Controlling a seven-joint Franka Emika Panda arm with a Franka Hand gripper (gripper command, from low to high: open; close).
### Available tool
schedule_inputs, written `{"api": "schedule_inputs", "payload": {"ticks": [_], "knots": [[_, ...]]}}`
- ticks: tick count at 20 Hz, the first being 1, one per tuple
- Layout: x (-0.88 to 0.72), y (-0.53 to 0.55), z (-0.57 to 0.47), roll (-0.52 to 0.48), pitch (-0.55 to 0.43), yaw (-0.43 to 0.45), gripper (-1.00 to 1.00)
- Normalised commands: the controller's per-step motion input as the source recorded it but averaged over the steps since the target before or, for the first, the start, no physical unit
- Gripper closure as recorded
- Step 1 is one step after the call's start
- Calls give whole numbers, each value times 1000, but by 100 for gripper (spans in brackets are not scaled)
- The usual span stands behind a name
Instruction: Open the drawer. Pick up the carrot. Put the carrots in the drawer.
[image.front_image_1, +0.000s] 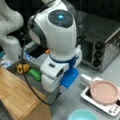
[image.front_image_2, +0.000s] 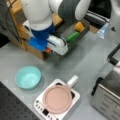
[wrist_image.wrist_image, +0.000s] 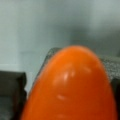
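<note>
Both front views were soft and blurred under even overhead light. In the wrist view the carrot (wrist_image.wrist_image: 72, 87) loomed out of focus, with small white glints on it.

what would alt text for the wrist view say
An orange carrot fills most of the frame, held close to the camera between the dark fingers of the end effector, with a pale grey surface blurred behind it.

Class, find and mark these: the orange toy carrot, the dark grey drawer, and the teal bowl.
Small bright orange toy carrot (wrist_image.wrist_image: 72, 87): wrist view, its rounded body.
Wide dark grey drawer (image.front_image_2: 82, 31): a front view, its front wall.
Round teal bowl (image.front_image_2: 28, 77): a front view, its inside.
</note>
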Motion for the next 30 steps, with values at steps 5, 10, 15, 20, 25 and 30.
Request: {"api": "schedule_inputs", "payload": {"ticks": [5,10,15,20,25,30], "knots": [[-387,-23,-159,-6,-302,-132,100],[-418,-21,-188,-1,-310,-93,100],[-431,13,-121,-1,-308,-61,100],[-390,26,-102,-3,-312,-47,100],[-414,21,-72,1,-269,-36,100],[-456,30,-92,28,-225,-33,100]]}}
